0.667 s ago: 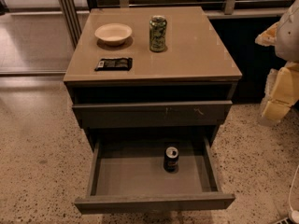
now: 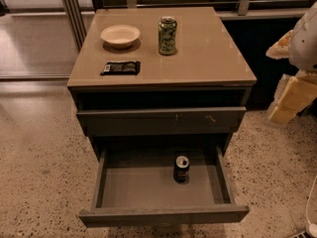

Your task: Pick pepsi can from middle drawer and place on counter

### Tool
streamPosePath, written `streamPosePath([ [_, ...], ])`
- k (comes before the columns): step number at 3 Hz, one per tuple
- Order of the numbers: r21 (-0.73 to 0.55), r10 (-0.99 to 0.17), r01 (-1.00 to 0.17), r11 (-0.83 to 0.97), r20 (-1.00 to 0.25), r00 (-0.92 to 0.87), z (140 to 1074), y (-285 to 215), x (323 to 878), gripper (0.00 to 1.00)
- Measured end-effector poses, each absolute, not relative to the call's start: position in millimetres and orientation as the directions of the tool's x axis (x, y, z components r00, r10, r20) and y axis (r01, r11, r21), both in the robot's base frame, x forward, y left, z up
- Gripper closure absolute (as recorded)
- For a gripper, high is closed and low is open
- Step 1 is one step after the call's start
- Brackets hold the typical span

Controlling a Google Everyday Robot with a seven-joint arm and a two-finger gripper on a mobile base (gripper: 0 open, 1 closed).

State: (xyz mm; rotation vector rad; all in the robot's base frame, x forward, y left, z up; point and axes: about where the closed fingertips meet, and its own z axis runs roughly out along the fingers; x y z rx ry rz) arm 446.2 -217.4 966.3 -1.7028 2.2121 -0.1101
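The pepsi can (image 2: pixel 181 168) is small and dark with a silver top. It stands upright on the grey floor of the open middle drawer (image 2: pixel 124 187), right of centre and towards the back. The counter (image 2: pixel 208 53) is the tan top of the grey cabinet. My gripper (image 2: pixel 292 97) shows as pale yellow and white parts at the right edge of the camera view. It hangs beside the cabinet above counter height, well above and to the right of the can, and holds nothing that I can see.
On the counter stand a green patterned can (image 2: pixel 167 35), a pale bowl (image 2: pixel 120 35) and a flat black packet (image 2: pixel 120 67). A closed drawer front with pale scuff marks (image 2: pixel 161 120) sits above the open drawer. Speckled floor surrounds the cabinet.
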Motion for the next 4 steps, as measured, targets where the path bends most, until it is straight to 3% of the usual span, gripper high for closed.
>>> streamPosePath([
  [3, -0.194, -0.865, -0.926, 0.324, -0.458, -0.207, 794, -182, 521, 0.88],
  [4, -0.202, -0.861, -0.922, 0.332, -0.464, -0.208, 791, -182, 527, 1.00],
])
